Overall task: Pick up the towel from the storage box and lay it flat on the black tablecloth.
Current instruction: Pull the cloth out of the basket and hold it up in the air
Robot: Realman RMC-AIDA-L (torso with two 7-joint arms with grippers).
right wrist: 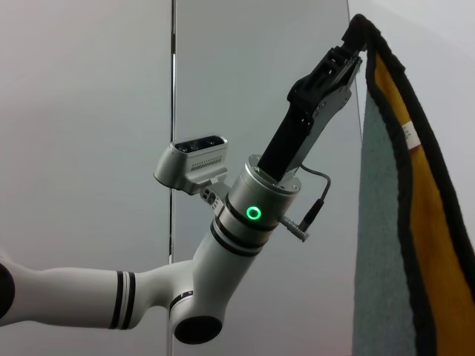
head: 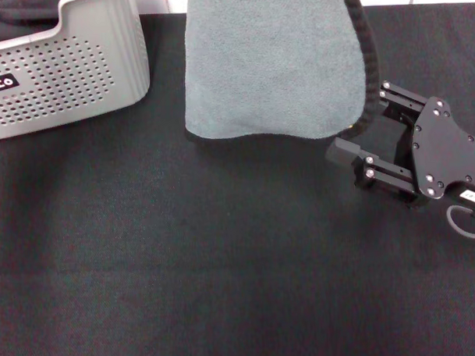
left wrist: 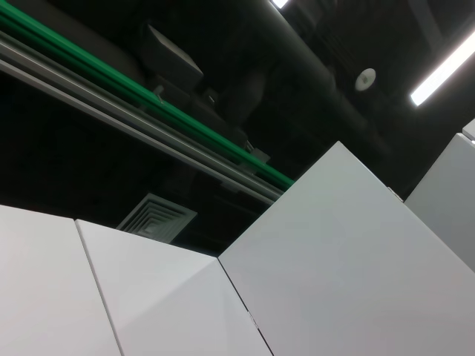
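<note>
The grey-green towel (head: 268, 60) hangs in the air over the back of the black tablecloth (head: 225, 272), its lower edge just above the cloth. In the right wrist view my left gripper (right wrist: 355, 35) is raised high and shut on the top corner of the towel (right wrist: 375, 259), whose back side is yellow-orange with dark trim. My right gripper (head: 361, 123) is low at the right, open, with its fingers on either side of the towel's dark right edge. The storage box (head: 62, 75) stands at the back left with something dark inside.
The left wrist view shows only ceiling pipes, lights and white panels. The left arm (right wrist: 245, 215) reaches up beside the towel. A white wall lies behind the table's far edge.
</note>
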